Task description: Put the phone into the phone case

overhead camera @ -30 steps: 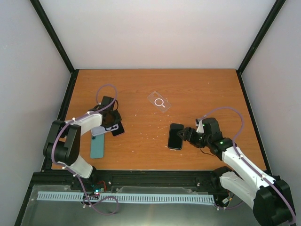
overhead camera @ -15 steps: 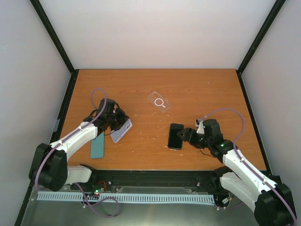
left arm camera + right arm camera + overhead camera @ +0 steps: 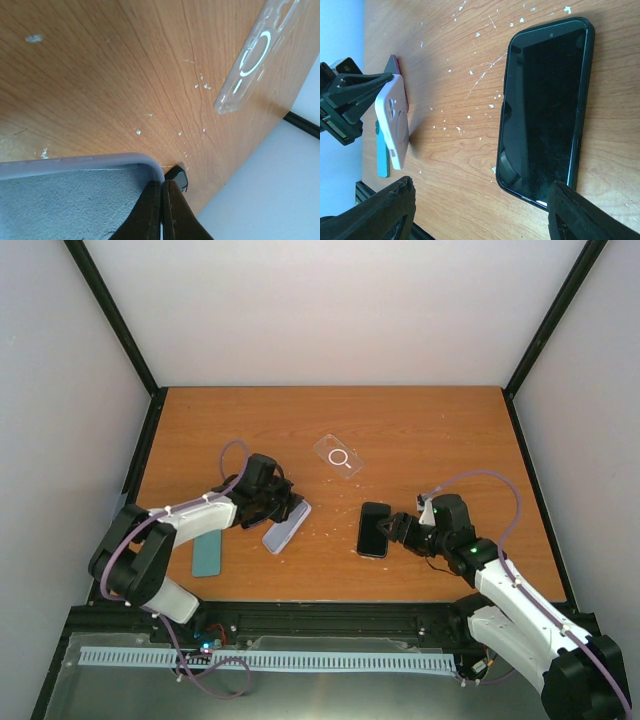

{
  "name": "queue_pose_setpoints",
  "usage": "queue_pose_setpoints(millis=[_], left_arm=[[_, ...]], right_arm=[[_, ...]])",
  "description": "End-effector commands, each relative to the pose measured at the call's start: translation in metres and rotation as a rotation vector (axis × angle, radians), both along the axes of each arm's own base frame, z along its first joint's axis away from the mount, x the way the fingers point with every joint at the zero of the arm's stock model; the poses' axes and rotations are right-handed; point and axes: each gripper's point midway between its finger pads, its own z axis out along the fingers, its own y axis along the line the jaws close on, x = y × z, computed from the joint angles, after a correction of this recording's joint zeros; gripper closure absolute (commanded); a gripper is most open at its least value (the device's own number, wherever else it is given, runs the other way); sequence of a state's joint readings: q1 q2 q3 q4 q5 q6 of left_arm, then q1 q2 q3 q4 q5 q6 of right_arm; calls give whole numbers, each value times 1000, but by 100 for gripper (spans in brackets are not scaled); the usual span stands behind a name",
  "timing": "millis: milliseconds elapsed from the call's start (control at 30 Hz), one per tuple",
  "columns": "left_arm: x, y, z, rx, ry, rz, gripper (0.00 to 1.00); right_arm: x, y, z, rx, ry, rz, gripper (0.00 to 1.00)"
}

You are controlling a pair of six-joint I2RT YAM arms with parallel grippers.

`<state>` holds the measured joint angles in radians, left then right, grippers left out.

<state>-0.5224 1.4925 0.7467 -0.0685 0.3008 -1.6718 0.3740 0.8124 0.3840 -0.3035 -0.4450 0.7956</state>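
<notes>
My left gripper (image 3: pixel 272 504) is shut on the edge of a lavender phone case (image 3: pixel 287 525) and holds it tilted over the table, left of centre. In the left wrist view the closed fingertips (image 3: pixel 161 184) pinch the case's rim (image 3: pixel 75 162) and its grey lining shows. A black phone (image 3: pixel 374 529) lies screen up, right of centre. My right gripper (image 3: pixel 397 530) is open, its jaws spread beside the phone's near end (image 3: pixel 545 105). The right wrist view also shows the lavender case (image 3: pixel 392 120) held up.
A clear case (image 3: pixel 338 456) with a white ring lies behind centre; it also shows in the left wrist view (image 3: pixel 252 55). A teal phone (image 3: pixel 206 553) lies flat at the front left. White specks dot the wooden table (image 3: pixel 430 430).
My left gripper has carried the lavender case rightward from beside the teal phone toward the table's middle. The right gripper and the black phone have stayed put.
</notes>
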Motion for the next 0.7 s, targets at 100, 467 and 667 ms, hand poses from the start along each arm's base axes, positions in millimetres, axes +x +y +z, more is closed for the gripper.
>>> queue_pose_setpoints(millis=[100, 467, 667], left_arm=[[24, -11, 14, -37, -34, 47, 85], [26, 71, -9, 392, -51, 25, 5], [23, 132, -9, 674, -42, 11, 1]], right_arm=[[0, 0, 3, -8, -1, -10, 29], [0, 2, 5, -6, -7, -6, 29], [-2, 3, 1, -4, -3, -1, 29]])
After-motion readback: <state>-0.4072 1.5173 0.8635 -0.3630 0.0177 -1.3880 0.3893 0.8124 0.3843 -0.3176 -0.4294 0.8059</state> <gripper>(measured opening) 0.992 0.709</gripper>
